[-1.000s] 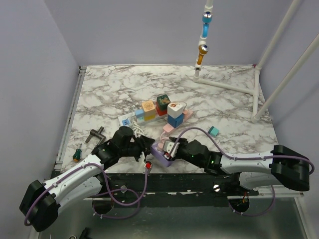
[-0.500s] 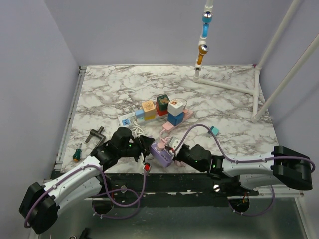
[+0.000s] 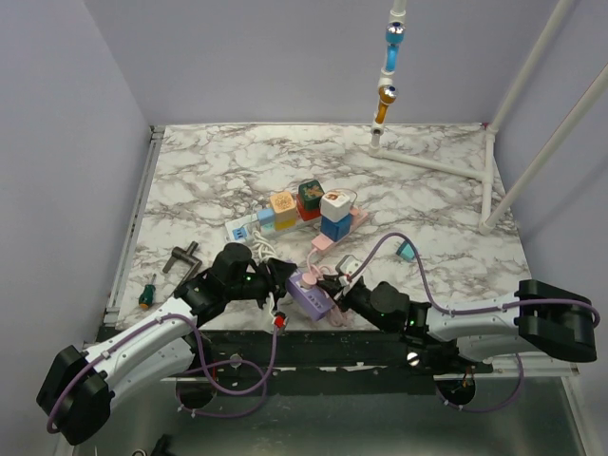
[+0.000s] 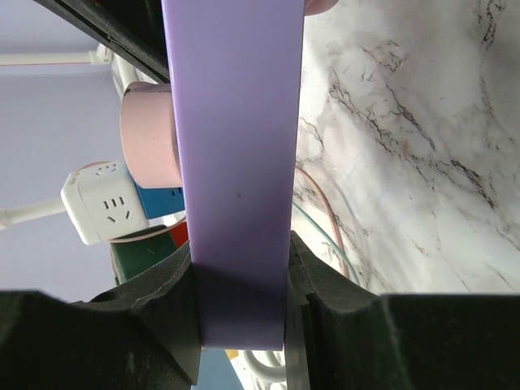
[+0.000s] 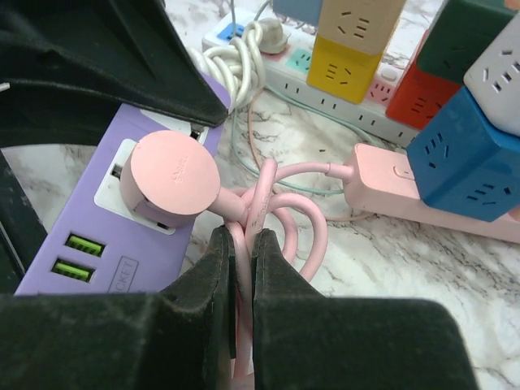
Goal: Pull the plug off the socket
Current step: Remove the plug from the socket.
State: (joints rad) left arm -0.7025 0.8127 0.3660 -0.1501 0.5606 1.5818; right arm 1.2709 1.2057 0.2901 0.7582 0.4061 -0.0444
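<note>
Near the front edge of the table (image 3: 209,171) | pink plug (image 5: 175,172) sits in purple socket (image 5: 122,223) | left gripper (image 4: 241,284) squeezes socket | right gripper (image 5: 242,260) pinches soft pink cord (image 5: 272,199) | plug looks hard, light; grab its round body.

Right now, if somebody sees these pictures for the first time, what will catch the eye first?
The purple rectangular plastic power strip at the near edge of the marble table, clamped in the left hand, with a round pink plug seated in its top. Next, the right hand, shut on the looped pink cable beside that plug. Behind them, mid-table, stands a cluster of coloured cube-shaped sockets.
</note>
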